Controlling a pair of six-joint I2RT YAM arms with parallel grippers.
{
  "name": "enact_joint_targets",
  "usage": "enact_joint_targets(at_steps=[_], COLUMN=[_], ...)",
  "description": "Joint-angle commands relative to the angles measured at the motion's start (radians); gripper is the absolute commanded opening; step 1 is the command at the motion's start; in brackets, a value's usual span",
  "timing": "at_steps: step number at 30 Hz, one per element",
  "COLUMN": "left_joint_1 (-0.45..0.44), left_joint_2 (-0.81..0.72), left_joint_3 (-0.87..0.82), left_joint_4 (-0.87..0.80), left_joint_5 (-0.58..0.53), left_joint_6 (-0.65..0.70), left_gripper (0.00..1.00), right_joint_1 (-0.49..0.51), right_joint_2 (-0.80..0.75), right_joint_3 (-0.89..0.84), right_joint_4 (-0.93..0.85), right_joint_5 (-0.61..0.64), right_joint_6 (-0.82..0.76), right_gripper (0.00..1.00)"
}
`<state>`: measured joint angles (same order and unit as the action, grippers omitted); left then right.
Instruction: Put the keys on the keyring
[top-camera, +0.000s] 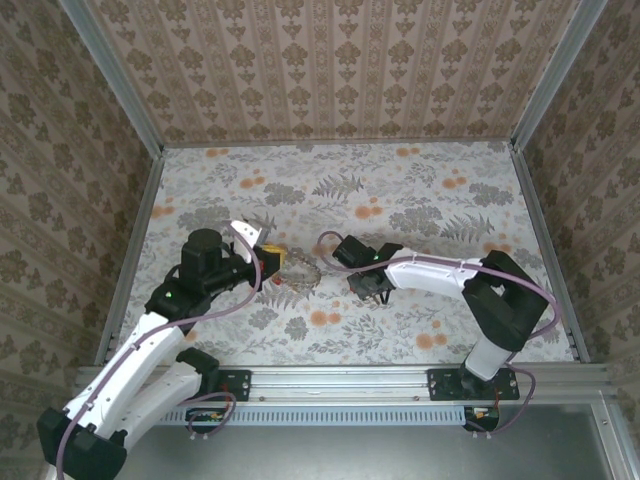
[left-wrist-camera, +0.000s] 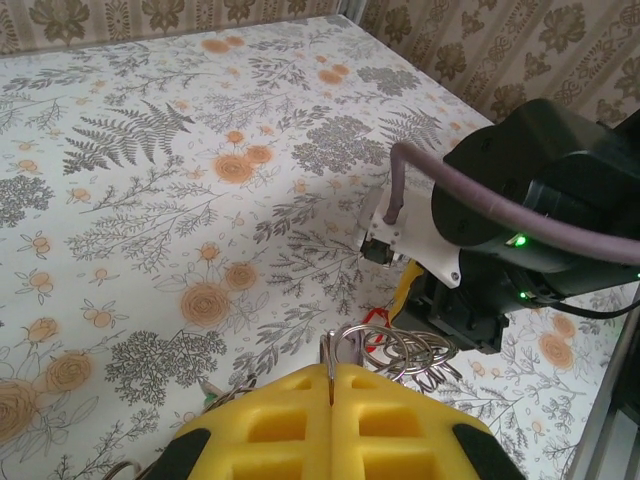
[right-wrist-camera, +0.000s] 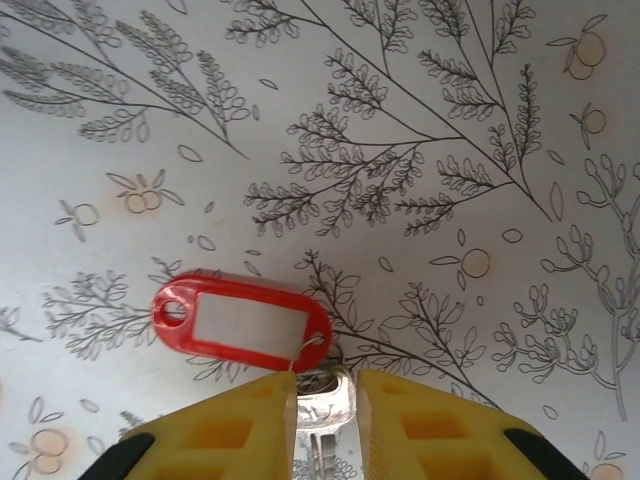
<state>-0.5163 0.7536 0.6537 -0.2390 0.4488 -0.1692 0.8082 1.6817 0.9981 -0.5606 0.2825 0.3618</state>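
— Since the key (right-wrist-camera: 325, 405) is the thing to watch, where does it lie?
— Flat on the table (right-wrist-camera: 420, 120), its silver head in the narrow gap between the right gripper's (top-camera: 374, 293) yellow fingers (right-wrist-camera: 235, 425). The pads stand close against either edge of it; whether they pinch it I cannot tell.
— And its red tag (right-wrist-camera: 243, 327)?
— Just ahead of the fingertips and off to one side, lying flat, joined to the key by a thin wire loop.
— The keyring (left-wrist-camera: 405, 350)?
— A bunch of wire coils sticking out just past the tips of the left gripper (left-wrist-camera: 330, 372). Those fingers are pressed fully together, with a strand of the ring caught in the seam between them.
— How do the two grippers stand?
— Near one another at mid-table, the right arm (left-wrist-camera: 530, 190) just beyond the ring.
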Motion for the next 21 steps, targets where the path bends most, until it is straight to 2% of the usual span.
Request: enact_joint_targets(at_steps=[1, 18, 21], left_joint_1=[0.006, 0.012, 0.012], left_joint_2=[-0.007, 0.006, 0.007], left_joint_3=[-0.002, -0.004, -0.005], left_joint_4=[0.047, 0.050, 0.052], left_joint_5=[0.028, 0.030, 0.032], left_joint_6=[-0.025, -0.026, -0.027], left_gripper=[0.00, 0.00, 0.00], right_joint_1=[0.008, 0.024, 0.032], right_joint_2=[0.031, 0.082, 0.076], right_joint_3=[0.029, 0.037, 0.045], right_joint_4=[-0.064, -0.022, -0.031], right_joint_5=[0.065, 0.033, 0.041], right_joint_6=[-0.025, -0.029, -0.027], right_gripper=[0.25, 0.28, 0.32])
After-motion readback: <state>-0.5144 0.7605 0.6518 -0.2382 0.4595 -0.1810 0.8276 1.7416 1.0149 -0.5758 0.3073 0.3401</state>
